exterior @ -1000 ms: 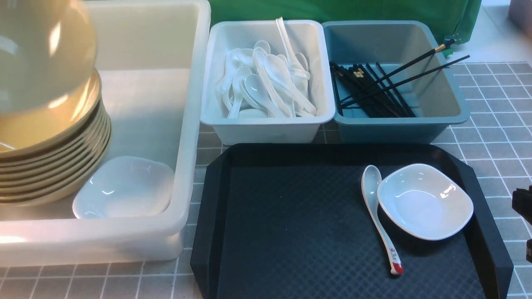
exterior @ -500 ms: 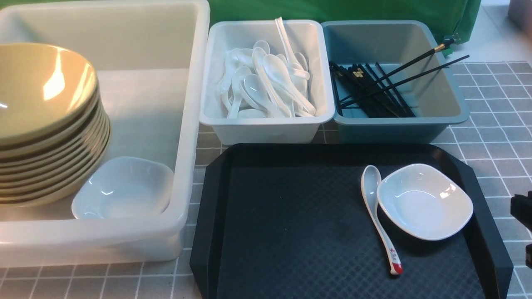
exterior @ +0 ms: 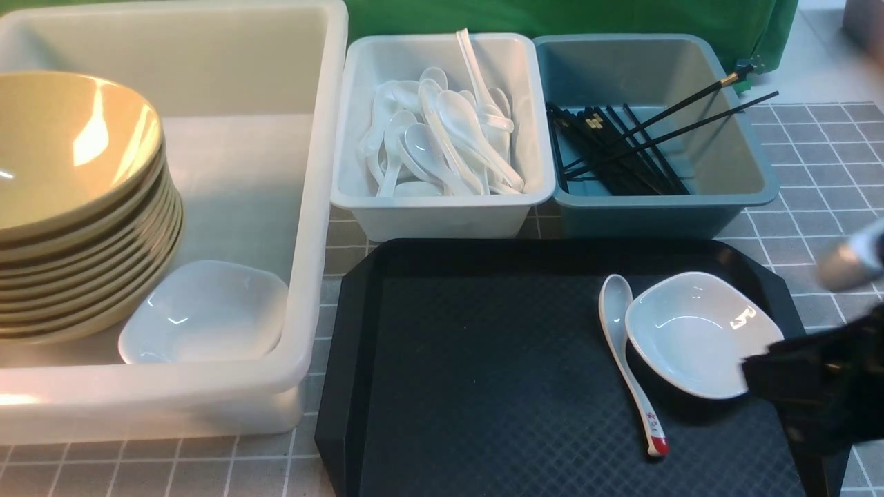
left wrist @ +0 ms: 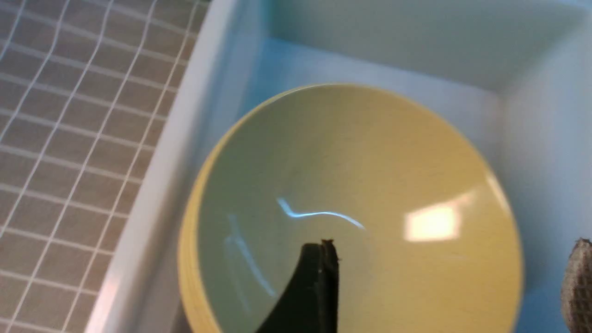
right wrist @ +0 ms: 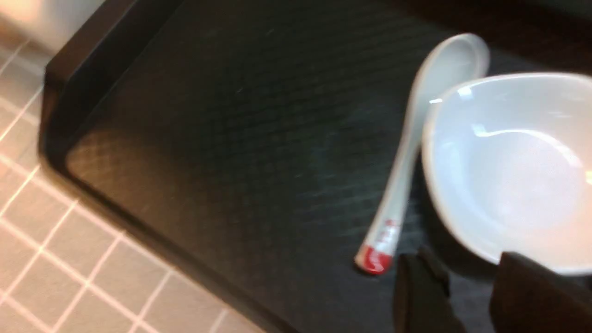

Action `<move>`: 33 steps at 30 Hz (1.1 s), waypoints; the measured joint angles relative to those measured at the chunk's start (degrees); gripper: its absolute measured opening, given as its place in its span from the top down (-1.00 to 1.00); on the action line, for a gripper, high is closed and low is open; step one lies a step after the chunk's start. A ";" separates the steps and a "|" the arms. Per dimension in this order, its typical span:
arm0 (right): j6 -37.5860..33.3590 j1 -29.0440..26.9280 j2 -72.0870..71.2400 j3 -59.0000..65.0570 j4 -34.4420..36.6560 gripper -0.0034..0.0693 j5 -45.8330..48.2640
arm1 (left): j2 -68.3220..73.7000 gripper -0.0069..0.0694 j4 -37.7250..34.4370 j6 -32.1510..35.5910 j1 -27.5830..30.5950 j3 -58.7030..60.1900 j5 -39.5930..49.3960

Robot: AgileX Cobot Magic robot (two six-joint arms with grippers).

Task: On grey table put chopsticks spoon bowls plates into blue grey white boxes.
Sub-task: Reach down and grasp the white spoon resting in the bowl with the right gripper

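Note:
The red-marked spoon (exterior: 617,304) (right wrist: 407,157) lies beside a white plate (exterior: 690,331) (right wrist: 508,175) on the black tray (exterior: 483,379). My right gripper (exterior: 760,376) (right wrist: 467,277) is open and well above the tray, by the plate's near right rim, one finger over the rim. A stack of tan bowls (exterior: 69,152) (left wrist: 351,194) and another plate (exterior: 207,310) sit in the large white box (exterior: 318,172). My left gripper (left wrist: 448,277) is open and empty above the stack. Chopsticks (exterior: 663,116) lie in the blue-grey box (exterior: 642,217).
The small white box (exterior: 442,214) holds several plain white spoons. Two chopsticks stick out over the blue-grey box's right rim. The grey table (exterior: 822,221) shows to the right of the boxes and along the front edge. A green cloth hangs behind.
The lifted tan bowl came down onto the stack and stays there. My right gripper moved in from the right edge to the plate on the tray.

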 joint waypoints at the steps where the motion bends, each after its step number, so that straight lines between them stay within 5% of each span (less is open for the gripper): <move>1: 0.41 0.89 2.31 -0.90 0.00 0.13 0.00 | -1.40 -0.57 -0.22 -0.07 -2.06 0.60 0.07; 3: 1.12 2.27 5.89 -2.17 0.00 0.08 -0.06 | -3.57 -0.39 -0.43 -0.12 -4.30 1.73 -0.28; 5: 2.32 4.17 13.81 -3.33 -0.13 0.00 -1.11 | -9.05 0.14 -1.13 -0.12 -11.60 8.46 -2.63; 6: 2.44 4.27 15.04 -3.44 -0.20 0.00 -1.29 | -9.48 0.19 -1.23 -0.12 -12.08 9.07 -2.86; 7: 3.03 4.86 20.38 -3.71 -0.71 -0.06 -2.32 | -13.47 0.54 -1.65 0.02 -16.10 15.18 -5.65; 11: 3.59 5.13 29.32 -3.90 -1.27 -0.20 -4.73 | -21.43 0.81 -1.51 1.13 -21.62 28.40 -11.63; 19: 4.44 5.24 35.20 -4.10 -1.40 -0.18 -11.88 | -26.67 0.85 1.80 2.53 -23.54 46.61 -18.88; 23: 1.56 5.42 36.37 -4.71 -1.52 0.43 -14.04 | -26.67 0.85 2.63 2.72 -23.54 51.22 -23.84; 33: -1.80 8.11 29.88 -12.73 -1.51 0.43 -7.31 | -26.67 0.85 2.34 2.97 -23.54 53.70 -29.90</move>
